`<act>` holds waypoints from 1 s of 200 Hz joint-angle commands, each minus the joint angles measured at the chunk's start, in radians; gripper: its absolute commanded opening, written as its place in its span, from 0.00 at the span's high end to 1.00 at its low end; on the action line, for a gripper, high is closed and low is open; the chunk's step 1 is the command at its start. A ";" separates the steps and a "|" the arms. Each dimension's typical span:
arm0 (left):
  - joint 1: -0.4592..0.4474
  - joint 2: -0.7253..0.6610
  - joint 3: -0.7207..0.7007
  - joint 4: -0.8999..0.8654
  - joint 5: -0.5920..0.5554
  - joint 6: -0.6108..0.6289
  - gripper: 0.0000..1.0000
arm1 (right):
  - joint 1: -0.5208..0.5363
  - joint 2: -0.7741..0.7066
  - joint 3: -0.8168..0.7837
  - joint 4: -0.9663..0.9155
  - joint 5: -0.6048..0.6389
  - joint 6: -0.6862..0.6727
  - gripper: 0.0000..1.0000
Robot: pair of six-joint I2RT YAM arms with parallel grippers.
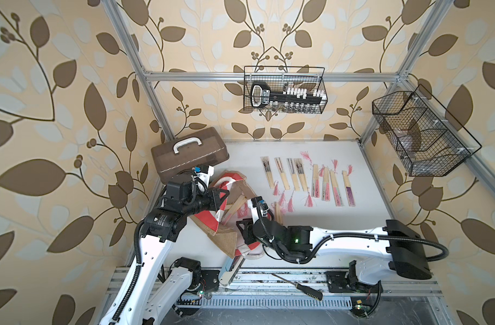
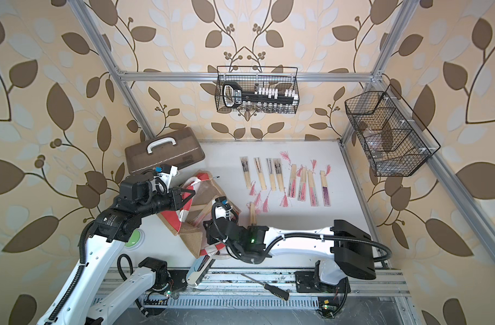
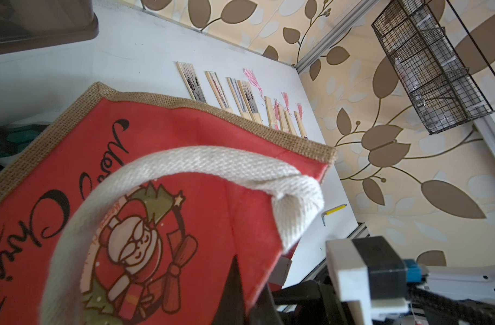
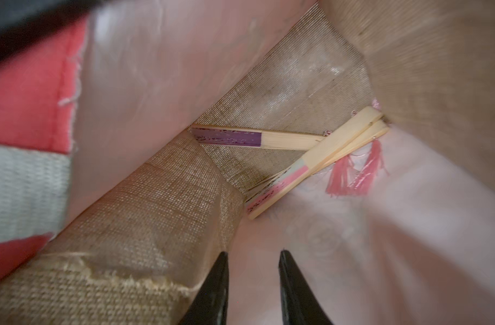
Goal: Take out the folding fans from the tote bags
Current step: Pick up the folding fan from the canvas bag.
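Inside the jute tote bag point(image 4: 156, 197), a purple fan point(image 4: 240, 139) and two stacked pink fans point(image 4: 294, 172) lie at the bottom. Right gripper point(image 4: 253, 253): jaws partly open, empty, short of them. Left gripper point(image 1: 222, 193): clamped shut on the bag's rim. Next move, as judged: advance, straddle one fan, close.

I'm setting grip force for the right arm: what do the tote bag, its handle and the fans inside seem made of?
Tote bag: coarse matte jute-like cloth, open weave and fraying edge; lining looks like glossy film. Handle: off-white woven webbing, probably cotton, ribbed texture. Fans: smooth pale ribs, likely bamboo, with printed paper or fabric; tassel of pink threads.
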 commanded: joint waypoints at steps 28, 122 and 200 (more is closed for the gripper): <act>0.006 -0.027 0.019 0.106 0.080 0.043 1.00 | -0.019 0.170 0.055 0.098 0.064 0.189 0.66; 0.006 -0.068 -0.050 0.172 0.133 0.059 1.00 | -0.094 0.304 0.034 0.285 0.061 0.241 0.58; 0.006 -0.067 -0.073 0.184 0.135 0.072 1.00 | -0.164 0.442 0.114 0.282 -0.070 0.370 0.56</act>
